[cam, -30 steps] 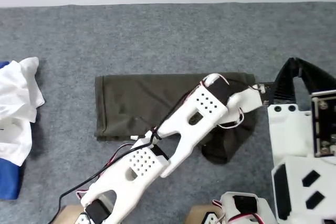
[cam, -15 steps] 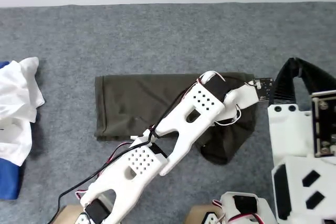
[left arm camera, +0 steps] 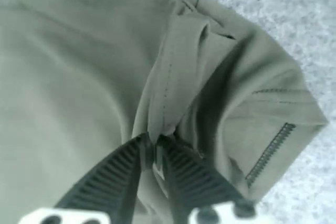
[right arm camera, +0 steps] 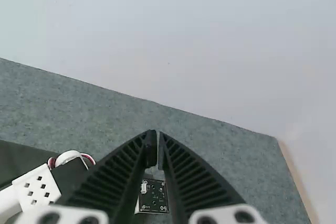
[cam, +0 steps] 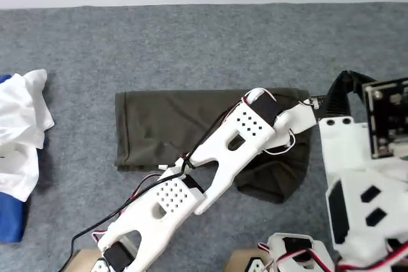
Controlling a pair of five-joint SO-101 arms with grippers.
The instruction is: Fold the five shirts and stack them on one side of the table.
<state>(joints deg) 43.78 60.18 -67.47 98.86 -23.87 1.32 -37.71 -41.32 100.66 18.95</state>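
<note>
I have the olive shirt (cam: 166, 125) lying mid-table (cam: 191, 42) as a long folded band. One end of it is bunched and rumpled, nearer the arms' side of the table. My left gripper (left arm camera: 155, 141) is pinched down on a raised ridge of cloth at that bunched end, the jaws drawn in tight with a seam running up out of them. A short sleeve (left arm camera: 273, 124) with its stitched hem lies just beside the pinch.

My right gripper (right arm camera: 157, 136) hangs above the table beyond the shirt's bunched end. Its jaws are pressed together on nothing.

I judge this cloth to be light, limp and fairly grippy. It will drape and drag on the felt-like table top instead of sliding cleanly, and one pinch will lift a tent of cloth, not the whole layer. A hold on a seam, hem or corner should carry better than a hold mid-panel, and two spread holds would keep the fold square.

A loose heap of white and blue shirts (cam: 19, 132) sits at the left side of the table, well apart.
</note>
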